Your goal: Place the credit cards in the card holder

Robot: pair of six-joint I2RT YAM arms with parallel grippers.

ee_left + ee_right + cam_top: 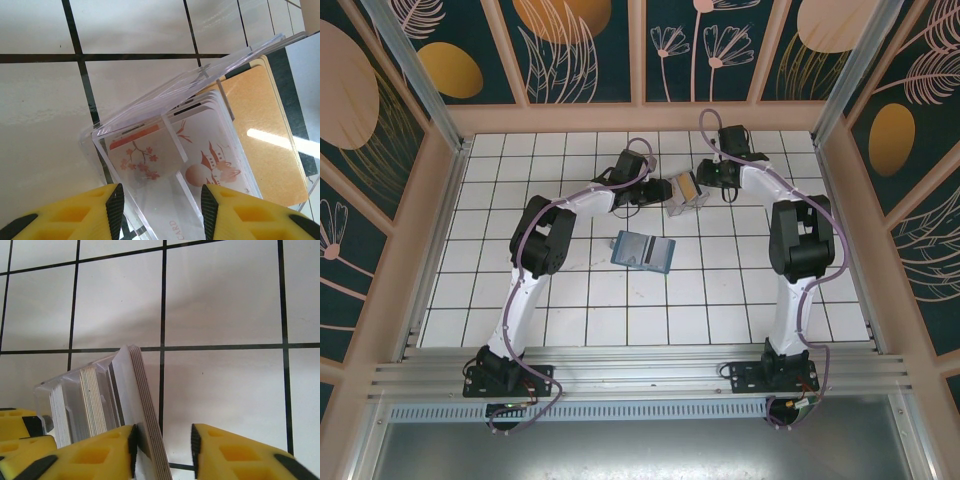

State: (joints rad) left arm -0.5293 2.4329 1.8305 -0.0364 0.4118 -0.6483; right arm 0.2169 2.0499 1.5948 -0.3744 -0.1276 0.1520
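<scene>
The left pincer point(161, 214), half closed, clamps a clear case point(150, 107) of cards point(142, 390) over mid-bench point(580, 300). The right pincer point(163, 444) stands partly open around one stack, one finger touching it and the other apart. The wallet point(642, 250) lies open on the bench nearby.

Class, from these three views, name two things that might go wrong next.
1. The right gripper has the credit cards against one finger only, with a gap at the other; closing may tip or fan them.
2. The clear case sits tilted between the fingers of the left gripper; pulling cards out could drag it or spill the rest.
</scene>
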